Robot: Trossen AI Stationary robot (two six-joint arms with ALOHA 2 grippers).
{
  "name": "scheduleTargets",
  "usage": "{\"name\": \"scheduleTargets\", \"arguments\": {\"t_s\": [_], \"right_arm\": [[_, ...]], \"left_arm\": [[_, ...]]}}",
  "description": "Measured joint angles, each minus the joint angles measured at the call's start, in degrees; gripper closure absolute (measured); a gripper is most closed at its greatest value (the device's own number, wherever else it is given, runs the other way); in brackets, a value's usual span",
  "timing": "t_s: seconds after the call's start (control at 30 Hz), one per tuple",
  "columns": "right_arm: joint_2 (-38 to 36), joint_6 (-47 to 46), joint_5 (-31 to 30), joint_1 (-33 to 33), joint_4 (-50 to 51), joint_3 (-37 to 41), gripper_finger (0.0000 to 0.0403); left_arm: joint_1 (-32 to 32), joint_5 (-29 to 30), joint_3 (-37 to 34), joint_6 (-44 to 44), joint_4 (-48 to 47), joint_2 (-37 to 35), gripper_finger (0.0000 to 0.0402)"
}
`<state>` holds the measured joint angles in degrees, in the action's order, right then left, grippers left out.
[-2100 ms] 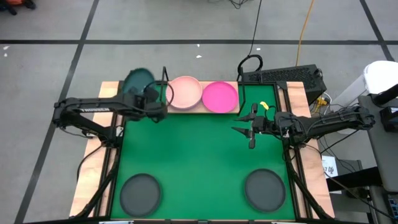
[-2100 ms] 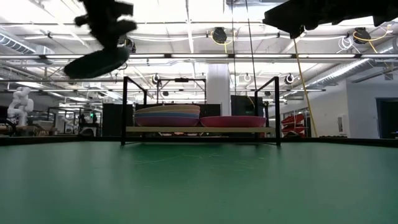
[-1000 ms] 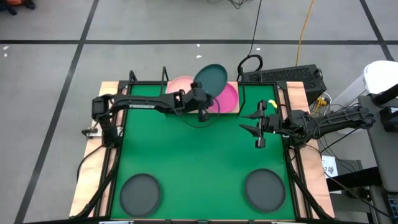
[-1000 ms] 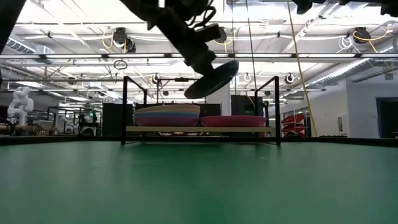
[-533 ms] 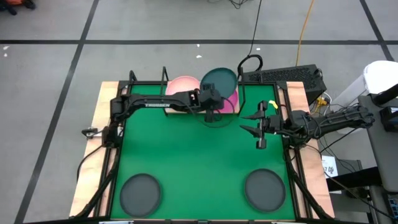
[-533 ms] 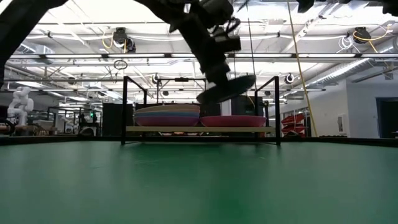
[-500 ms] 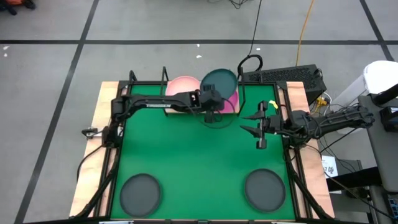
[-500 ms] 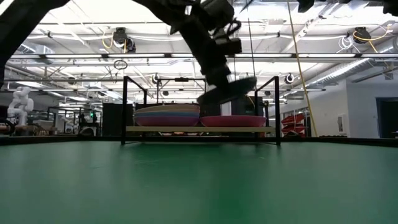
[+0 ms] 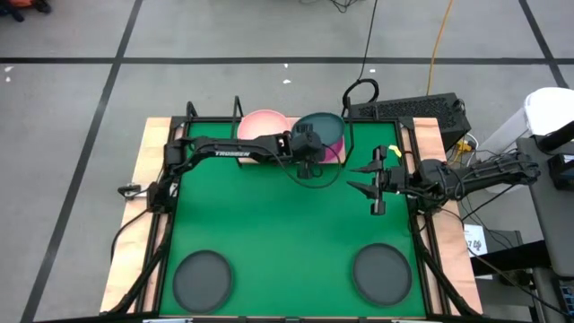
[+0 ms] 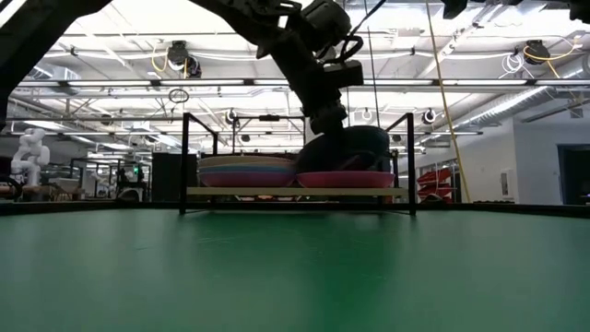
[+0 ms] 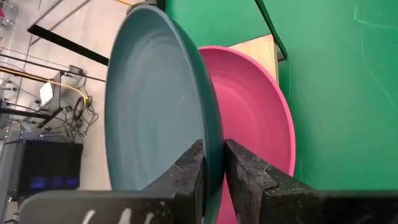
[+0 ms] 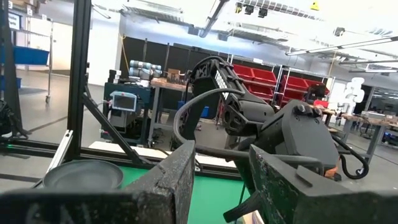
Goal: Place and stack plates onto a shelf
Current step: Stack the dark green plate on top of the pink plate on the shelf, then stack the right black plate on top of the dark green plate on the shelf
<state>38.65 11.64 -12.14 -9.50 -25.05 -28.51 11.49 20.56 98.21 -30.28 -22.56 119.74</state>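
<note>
My left gripper (image 9: 308, 158) is shut on a dark teal plate (image 9: 321, 128), which it holds over the magenta plate (image 9: 337, 149) on the right half of the wooden shelf (image 10: 295, 192). In the low view the teal plate (image 10: 355, 148) sits tilted just above the magenta plate (image 10: 346, 179). A stack of plates topped by a light pink one (image 9: 263, 126) rests on the shelf's left half. My right gripper (image 9: 368, 184) hovers open over the mat's right side. My left gripper pinches the teal plate's rim (image 11: 213, 146) between its two fingers (image 11: 191, 174), one on the hollow face and one on the underside. The fingers reach it from the table's near side, slanting down. The plate is tilted over the magenta plate (image 11: 255, 112); whether they touch, I cannot tell.
Two dark grey plates (image 9: 203, 276) (image 9: 381, 272) lie on the green mat (image 9: 287, 233) near its near edge. Black rod posts (image 10: 184, 161) (image 10: 410, 161) stand at the shelf's ends. A computer case and cables lie beyond the table's far right corner.
My left gripper has carried the teal plate toward the table's right, from beyond the shelf's left end to over the magenta plate. It has also come down, and the plate now sits low and tilted just above the magenta one.
</note>
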Motion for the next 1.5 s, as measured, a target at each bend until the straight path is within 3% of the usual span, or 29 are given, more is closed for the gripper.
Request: {"name": "scheduleTargets", "arguments": {"t_s": [0.43,0.8,0.93,1.07,1.2,1.33,1.5], "right_arm": [[0.0,0.0,0.0,0.0,0.1,0.0,0.0268],[0.0,-0.4,0.0,0.0,1.6,0.0,0.0268],[-0.1,-0.4,0.0,0.0,2.9,0.0,0.0268],[-0.4,-0.7,-0.1,0.0,5.5,0.0,0.0268],[-1.1,-6.1,0.1,0.0,9.0,0.0,0.0268],[-2.8,-9.7,0.2,0.0,13.7,0.0,0.0268],[-4.3,-11.0,3.4,0.0,16.4,0.0,0.0268]], "left_arm": [[-0.7,0.1,0.0,2.3,-0.9,0.0,0.0224],[-3.2,3.3,0.0,2.4,-3.7,-2.2,0.021],[-4.4,4.3,0.0,7.8,-7.1,-7.8,0.021],[-5.0,-5.2,-1.0,13.4,-9.3,-15.4,0.0211],[-6.0,-7.2,-3.8,16.0,-8.3,-23.5,0.0212],[-8.5,-7.1,-11.9,16.3,-2.0,-33.1,0.024],[-11.8,-6.8,-27.1,20.9,5.8,-47.4,0.0284]]}}
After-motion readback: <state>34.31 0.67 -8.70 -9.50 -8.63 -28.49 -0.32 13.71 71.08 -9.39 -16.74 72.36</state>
